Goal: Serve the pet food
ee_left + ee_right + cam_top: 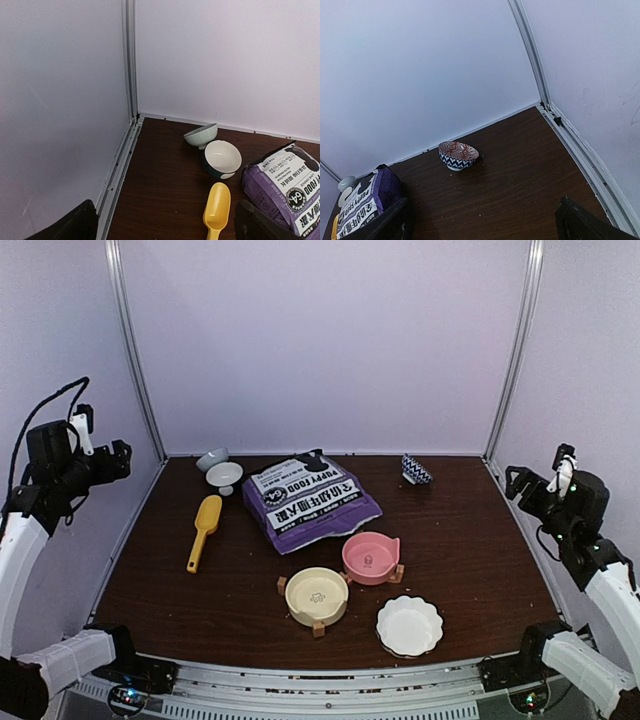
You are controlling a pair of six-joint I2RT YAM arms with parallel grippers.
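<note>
Hovering spread and empty, left tool (118,458) and right tool (517,482) flank the purple food bag (312,504).

Dark brown wooden tabletop (480,540). Purple bag (310,502) lies flat at centre rear. Left of it, a yellow scoop (204,530). Rear left: white bowl (224,476) upright, grey-green bowl (211,458) tipped just behind it. Rear right: blue-patterned bowl (416,471). Front: pink bowl (371,557) and cream bowl (317,595) on wooden stands, with a white scalloped dish (409,625) to the right of the cream bowl.
</note>
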